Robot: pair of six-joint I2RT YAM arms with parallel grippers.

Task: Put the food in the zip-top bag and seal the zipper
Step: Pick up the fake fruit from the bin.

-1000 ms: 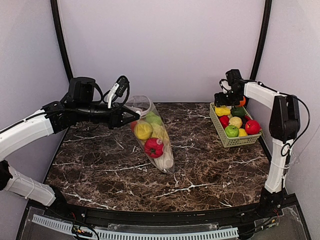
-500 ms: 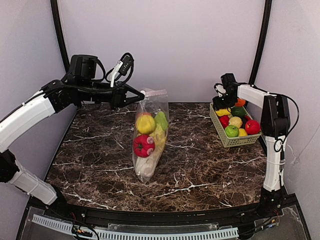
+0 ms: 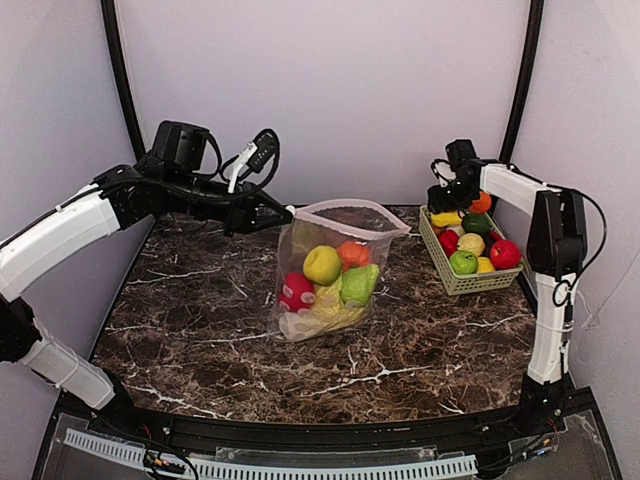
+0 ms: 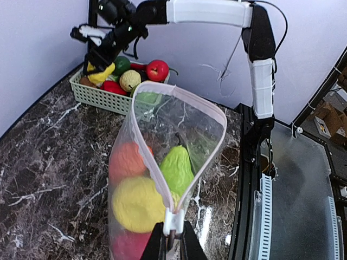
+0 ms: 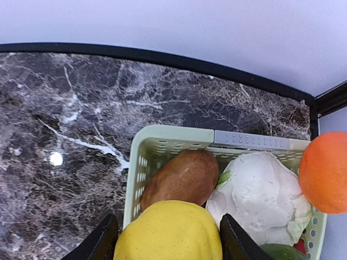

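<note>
Seen from above, the dotted bag [image 3: 335, 270] stands mid-bench [image 3: 200, 330] with several fruits [image 3: 322, 265] inside. Its mouth gapes, and its left corner is pinched by the left end effector [image 3: 283, 213]. More food is left in the basket [image 3: 478, 284] at far right.

At the left wrist, the zipper [image 4: 147, 162] is clamped at its slider end and is not yet sealed.

At the right wrist, the right end effector [image 5: 168, 244] is closed on a yellow fruit [image 5: 168, 225], gripping it. Loading and sealing are judged unfinished.
</note>
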